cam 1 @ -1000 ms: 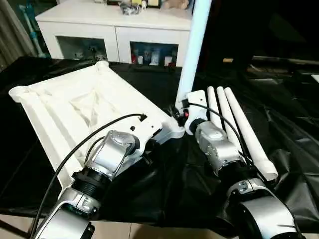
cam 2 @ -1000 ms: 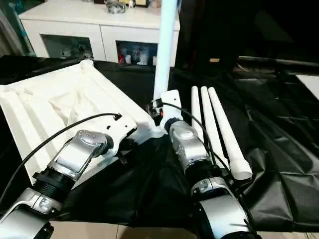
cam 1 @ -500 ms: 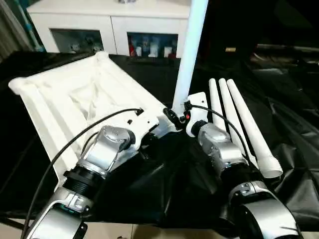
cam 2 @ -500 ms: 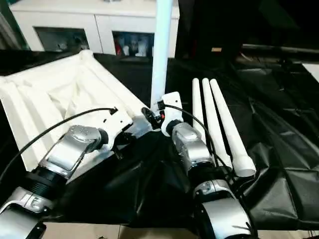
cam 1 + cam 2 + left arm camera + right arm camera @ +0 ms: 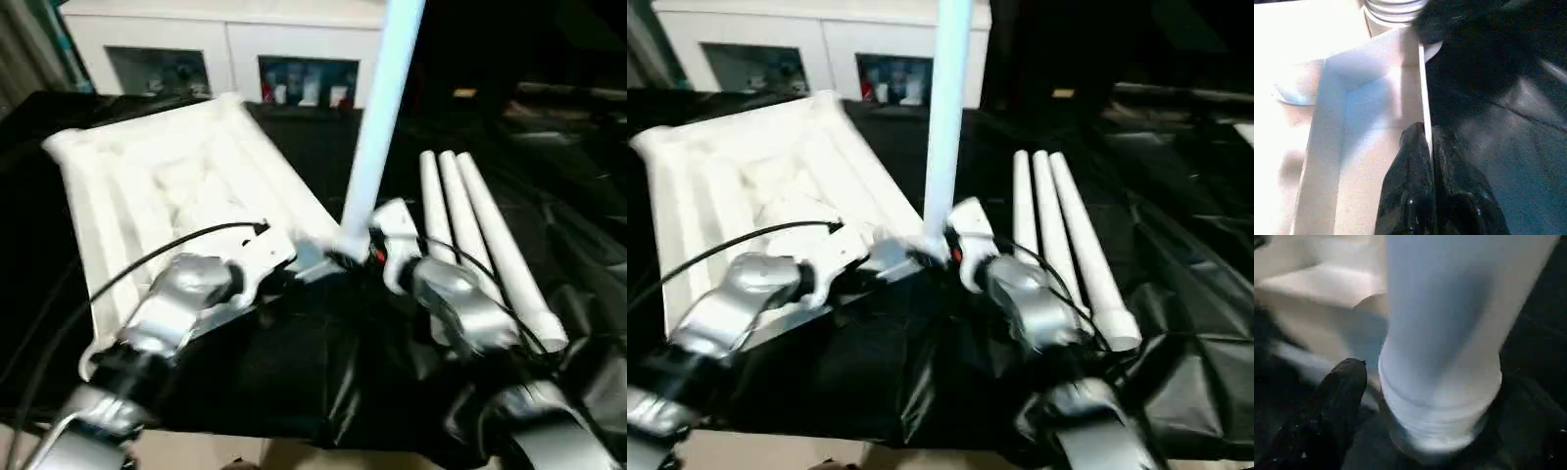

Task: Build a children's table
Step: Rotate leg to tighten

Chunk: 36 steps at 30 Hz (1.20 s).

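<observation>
— Left wrist view first: what do we have there?

— Our left pincer is clamped on the thin side wall of the children's table top, one black finger on each face of that wall. Just beyond it we see a round corner socket.

— And from the head?

— We see the white ribbed slab lying underside up on the black sheet, tilted, with our left arm reaching onto its near edge. One white leg stands nearly upright at the slab's near right corner.

— What is our right arm doing?

— Our right pincer is open around the base of that upright leg. In the right wrist view one black finger stands a little clear of the tube's side, and the tube's ringed end sits in the corner socket.

— The other legs?

— Three spare legs lie side by side on the black sheet, just right of our right forearm, touching each other. Behind everything stands a white cabinet with glass doors.
</observation>
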{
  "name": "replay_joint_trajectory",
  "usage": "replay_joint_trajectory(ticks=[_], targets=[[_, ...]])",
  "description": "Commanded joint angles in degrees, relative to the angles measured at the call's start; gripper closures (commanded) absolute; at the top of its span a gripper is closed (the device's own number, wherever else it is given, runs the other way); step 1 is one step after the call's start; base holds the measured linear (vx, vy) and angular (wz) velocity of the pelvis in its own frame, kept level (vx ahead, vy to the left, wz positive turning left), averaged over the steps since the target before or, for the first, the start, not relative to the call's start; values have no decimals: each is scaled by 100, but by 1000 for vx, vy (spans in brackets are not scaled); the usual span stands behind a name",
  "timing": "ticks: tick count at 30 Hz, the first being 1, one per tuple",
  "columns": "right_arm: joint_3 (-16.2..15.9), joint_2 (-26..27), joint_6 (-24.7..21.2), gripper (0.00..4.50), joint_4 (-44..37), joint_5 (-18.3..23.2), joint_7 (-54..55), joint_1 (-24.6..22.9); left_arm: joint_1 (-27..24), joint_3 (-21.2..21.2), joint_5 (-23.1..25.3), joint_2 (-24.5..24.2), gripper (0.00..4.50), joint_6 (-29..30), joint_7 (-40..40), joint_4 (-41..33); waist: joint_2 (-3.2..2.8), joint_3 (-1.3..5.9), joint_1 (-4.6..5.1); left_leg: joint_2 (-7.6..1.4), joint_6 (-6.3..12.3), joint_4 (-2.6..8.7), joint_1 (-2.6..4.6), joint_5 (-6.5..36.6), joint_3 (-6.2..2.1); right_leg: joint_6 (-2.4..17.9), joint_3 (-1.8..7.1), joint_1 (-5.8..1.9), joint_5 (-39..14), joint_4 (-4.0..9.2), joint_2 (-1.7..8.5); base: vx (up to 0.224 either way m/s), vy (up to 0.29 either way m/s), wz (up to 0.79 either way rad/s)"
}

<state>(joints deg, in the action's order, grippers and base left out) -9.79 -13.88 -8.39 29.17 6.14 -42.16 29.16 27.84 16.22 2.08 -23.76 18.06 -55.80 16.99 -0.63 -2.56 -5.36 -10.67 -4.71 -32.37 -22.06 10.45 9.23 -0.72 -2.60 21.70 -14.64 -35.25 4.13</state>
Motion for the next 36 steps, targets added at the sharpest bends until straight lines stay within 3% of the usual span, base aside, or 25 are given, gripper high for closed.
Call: replay_joint_trajectory(ticks=[1, 9, 17, 30, 36], targets=[[-122, -110, 63, 60, -281, 72, -431, -121, -99, -74, -341, 44, 450, -369, -303, -192, -5, 390, 7, -189, 723, 200, 94, -389, -19, 1376, 198, -351, 2854, 148, 281, 0, 0, 0], [81, -132, 185, 60, -523, 437, -710, -397, -229, -208, -637, -22, 450, -622, -626, -169, -13, 345, 46, -253, 680, 231, 114, 181, 18, 1631, 219, -273, 1659, 208, 339, 0, 0, 0], [85, -118, 157, 60, -587, 431, -751, -435, -312, -193, -660, -33, 450, -706, -714, -195, -3, 345, 41, -232, 705, 201, 98, 160, 25, 1629, 227, -265, 1571, 188, 336, 0, 0, 0], [-3, -170, 319, 162, -344, 300, -801, -404, -295, -210, -629, -80, 450, -804, -741, -78, 4, 399, 20, -218, 777, 140, 91, -36, 24, 1667, 218, -276, 1770, 130, 326, 0, 0, 0], [-44, -159, 364, 177, -280, 233, -780, -425, -298, -200, -608, -95, 450, -817, -745, -63, 10, 396, 22, -215, 767, 131, 82, 33, 24, 1678, 221, -274, 1632, 129, 330, 0, 0, 0]])
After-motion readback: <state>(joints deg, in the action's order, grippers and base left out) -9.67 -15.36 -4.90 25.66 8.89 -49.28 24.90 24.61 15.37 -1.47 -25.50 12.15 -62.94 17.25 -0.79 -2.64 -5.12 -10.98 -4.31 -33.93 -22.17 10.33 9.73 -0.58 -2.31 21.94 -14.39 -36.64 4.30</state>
